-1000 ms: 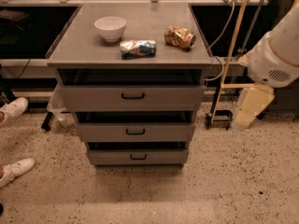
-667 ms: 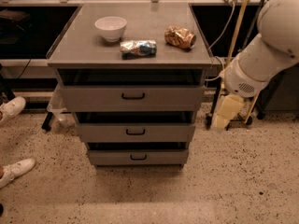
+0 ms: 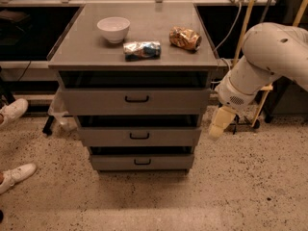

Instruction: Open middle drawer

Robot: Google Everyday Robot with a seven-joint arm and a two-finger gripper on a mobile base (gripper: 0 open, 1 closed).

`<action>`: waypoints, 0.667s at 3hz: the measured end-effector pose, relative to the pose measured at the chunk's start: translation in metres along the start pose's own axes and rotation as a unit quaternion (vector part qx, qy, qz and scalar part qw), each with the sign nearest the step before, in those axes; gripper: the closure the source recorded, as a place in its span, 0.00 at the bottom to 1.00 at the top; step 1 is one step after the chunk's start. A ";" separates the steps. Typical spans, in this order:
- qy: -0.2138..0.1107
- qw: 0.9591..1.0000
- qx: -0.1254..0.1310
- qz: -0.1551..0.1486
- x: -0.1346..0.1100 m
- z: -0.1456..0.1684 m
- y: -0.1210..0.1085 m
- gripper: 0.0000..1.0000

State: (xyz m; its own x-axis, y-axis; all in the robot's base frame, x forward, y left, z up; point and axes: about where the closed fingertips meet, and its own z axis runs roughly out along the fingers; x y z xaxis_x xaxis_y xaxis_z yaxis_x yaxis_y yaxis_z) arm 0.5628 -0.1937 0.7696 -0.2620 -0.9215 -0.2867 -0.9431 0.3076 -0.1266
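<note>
the middle drawer (image 3: 168, 137) sits just below the centre of the view, its grey front between the top drawer (image 3: 163, 101) at 12 o'clock and the bottom drawer (image 3: 163, 162) at 6 o'clock. its small black handle (image 3: 139, 135) is at the middle of the front. above each front we see only a dark band, so what is inside the drawers is hidden from us.

at 3 o'clock from the middle drawer, just off the cabinet's right edge and apart from it, hangs the cream gripper (image 3: 217, 124), pointing down at the floor. we cannot tell whether it is parted or closed. the white arm (image 3: 269, 57) runs up to 2 o'clock and is cut off by the right edge.

on the cabinet top (image 3: 86, 47) stand a white bowl (image 3: 113, 29) at 11 o'clock, a crumpled can (image 3: 142, 50) lying on its side at 12, and a shiny can (image 3: 185, 37) at 1.

the speckled floor (image 3: 240, 186) spreads around. at 9 o'clock two white shoes (image 3: 12, 110) (image 3: 17, 174) are cut by the left edge.
</note>
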 end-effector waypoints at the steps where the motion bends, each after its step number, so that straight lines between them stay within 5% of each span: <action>1: -0.015 0.999 -0.019 -0.031 -0.007 0.033 0.008 0.00; 2: -0.046 0.996 -0.060 -0.057 -0.040 0.111 0.026 0.00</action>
State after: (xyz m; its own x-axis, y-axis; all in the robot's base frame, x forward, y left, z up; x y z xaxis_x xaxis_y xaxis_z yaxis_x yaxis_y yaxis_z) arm 0.5719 -0.1227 0.6728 -0.1374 -0.9215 -0.3632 -0.9848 0.1665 -0.0501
